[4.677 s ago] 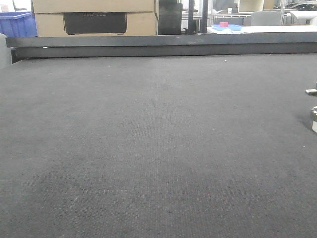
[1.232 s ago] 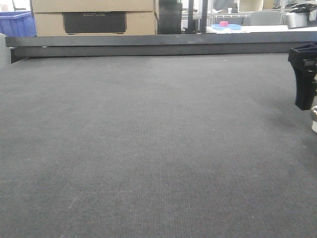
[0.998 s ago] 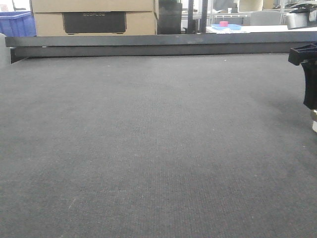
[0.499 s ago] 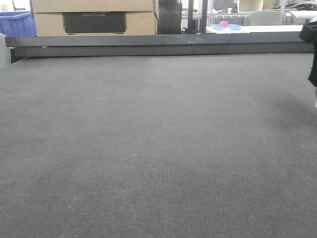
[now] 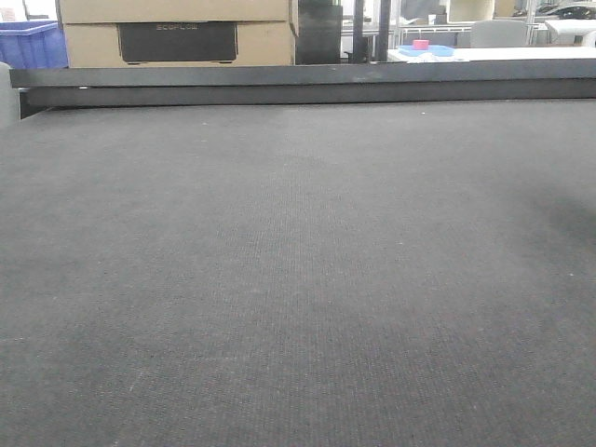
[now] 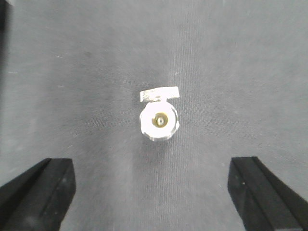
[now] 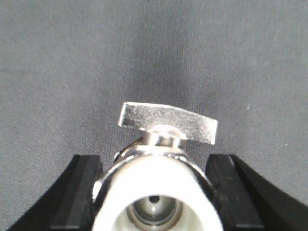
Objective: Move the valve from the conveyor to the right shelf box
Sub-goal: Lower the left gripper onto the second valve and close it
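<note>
Right claw [image 7: 156, 185] clamps valve [image 7: 163, 144]; left claw [image 6: 151, 192] wide open; box [image 5: 265, 42] label perhaps "ECOFLOW".

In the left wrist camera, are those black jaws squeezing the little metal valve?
No: the valve lies on the conveyor in the wide gap between the left gripper's jaws, clear of both.

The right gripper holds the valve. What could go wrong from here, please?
1. The right gripper clamps the valve by its rounded body only; smooth metal between the fingers could slip or turn in transit.
2. The handle sticks out beyond the fingertips and could catch on an edge.
3. A second valve stands on the conveyor under the open left gripper; it may be left behind.
</note>
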Tool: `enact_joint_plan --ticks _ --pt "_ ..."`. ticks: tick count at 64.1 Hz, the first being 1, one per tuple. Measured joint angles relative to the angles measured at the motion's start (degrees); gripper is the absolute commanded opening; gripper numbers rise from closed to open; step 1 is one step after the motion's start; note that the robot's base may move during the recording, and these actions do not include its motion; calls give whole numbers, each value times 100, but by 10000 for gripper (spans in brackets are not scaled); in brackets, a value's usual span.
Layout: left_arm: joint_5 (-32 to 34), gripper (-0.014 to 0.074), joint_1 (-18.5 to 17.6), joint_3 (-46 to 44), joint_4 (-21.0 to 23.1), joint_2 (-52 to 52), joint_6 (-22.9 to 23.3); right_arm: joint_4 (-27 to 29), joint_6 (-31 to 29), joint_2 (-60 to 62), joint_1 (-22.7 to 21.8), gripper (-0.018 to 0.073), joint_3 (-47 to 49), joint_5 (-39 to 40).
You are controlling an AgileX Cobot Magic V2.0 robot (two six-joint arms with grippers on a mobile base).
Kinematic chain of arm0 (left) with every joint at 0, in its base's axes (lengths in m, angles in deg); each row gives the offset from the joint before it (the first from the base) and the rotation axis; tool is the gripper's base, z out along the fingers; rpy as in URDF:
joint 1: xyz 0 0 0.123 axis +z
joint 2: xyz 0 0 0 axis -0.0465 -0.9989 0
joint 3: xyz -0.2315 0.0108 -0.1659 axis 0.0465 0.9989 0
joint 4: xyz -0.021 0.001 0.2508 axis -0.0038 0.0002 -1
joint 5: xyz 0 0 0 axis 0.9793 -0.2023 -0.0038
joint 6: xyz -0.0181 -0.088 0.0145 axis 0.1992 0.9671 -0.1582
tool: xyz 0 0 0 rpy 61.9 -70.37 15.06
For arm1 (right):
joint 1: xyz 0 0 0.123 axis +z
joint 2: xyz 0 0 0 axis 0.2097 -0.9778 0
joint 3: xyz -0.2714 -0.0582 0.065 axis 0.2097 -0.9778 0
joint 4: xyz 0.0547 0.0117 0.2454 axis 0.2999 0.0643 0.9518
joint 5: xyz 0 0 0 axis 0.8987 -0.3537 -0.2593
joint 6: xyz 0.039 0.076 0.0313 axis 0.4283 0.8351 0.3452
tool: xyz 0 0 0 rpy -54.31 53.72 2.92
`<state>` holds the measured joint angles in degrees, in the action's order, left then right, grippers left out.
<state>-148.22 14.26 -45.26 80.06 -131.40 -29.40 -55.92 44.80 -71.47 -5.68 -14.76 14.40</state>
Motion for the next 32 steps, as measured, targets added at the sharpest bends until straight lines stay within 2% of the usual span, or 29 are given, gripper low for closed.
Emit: enact_joint_plan --ticks 15,32 --pt "88 536 7 -41 38 -1126 -75 0 -9 95 0 -158 0 10" --pt "259 536 7 -41 47 -1831 -102 0 -9 95 0 -158 0 10"
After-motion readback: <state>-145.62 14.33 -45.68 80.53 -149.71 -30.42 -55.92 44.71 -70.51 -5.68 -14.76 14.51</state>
